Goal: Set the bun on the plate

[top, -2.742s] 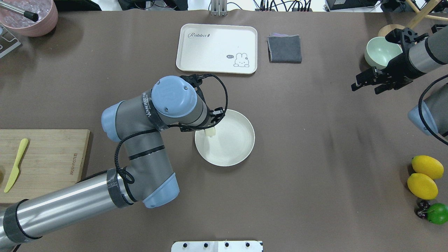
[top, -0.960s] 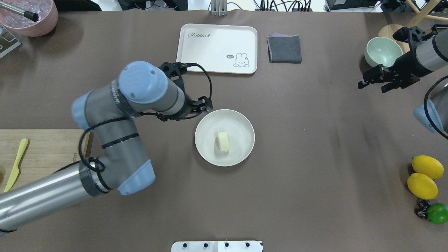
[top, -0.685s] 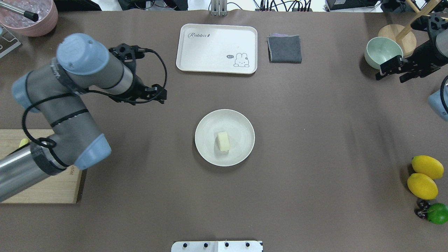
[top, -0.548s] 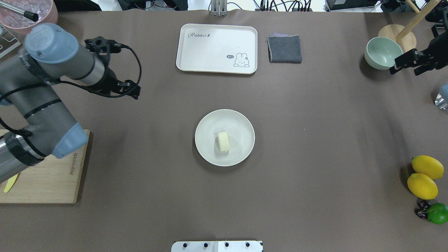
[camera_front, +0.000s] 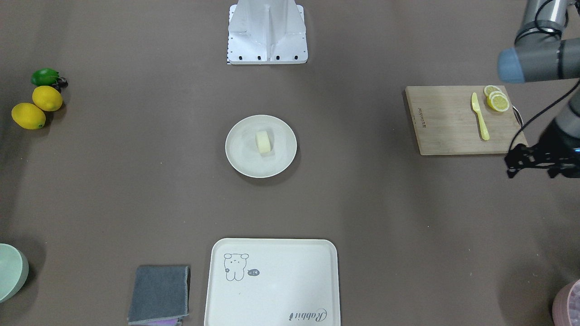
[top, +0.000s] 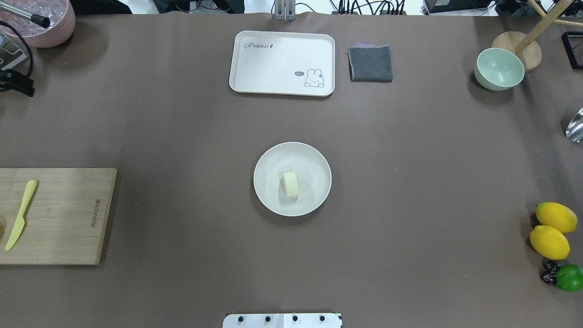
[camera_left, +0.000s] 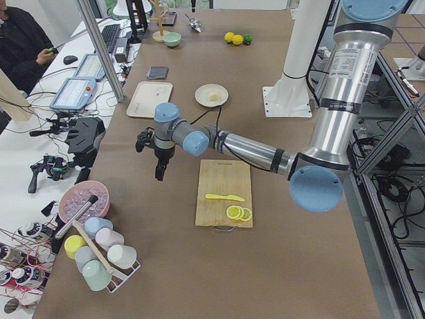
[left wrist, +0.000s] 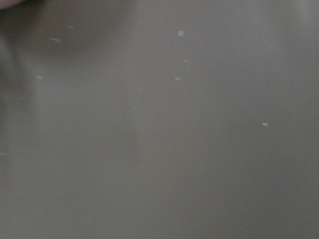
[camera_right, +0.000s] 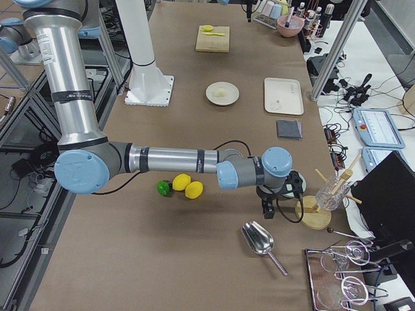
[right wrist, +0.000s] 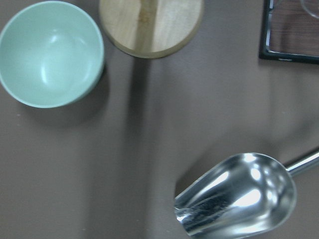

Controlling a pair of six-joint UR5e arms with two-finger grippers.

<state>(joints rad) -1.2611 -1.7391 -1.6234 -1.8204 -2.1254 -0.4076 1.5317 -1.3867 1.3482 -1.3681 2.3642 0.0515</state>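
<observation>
The left gripper point(camera_left: 159, 171) hangs over bare table beside the cutting board point(camera_front: 453, 122), but the front-facing view cuts it at the frame edge, the overhead view catches only a dark sliver, and its own wrist camera gives nothing but blurred brown; its jaws are wide apart. The right gripper point(camera_right: 268, 208) appears plainly in the right side view, above the green bowl point(right wrist: 50, 52) and the metal scoop point(right wrist: 239, 199); its jaws are wide apart too. The bun point(top: 291, 183) lies near the middle of the plate point(top: 314, 166), well apart from both arms. The pink bowl point(top: 45, 27) is cropped at the overhead corner. A brown cloth point(top: 410, 182) covers the table, which also carries a rabbit tray point(top: 273, 64), a folded grey cloth point(top: 370, 64) and two lemons point(top: 555, 217). Benches with cables and tablets flank it, and a person point(camera_left: 20, 40) sits at one
</observation>
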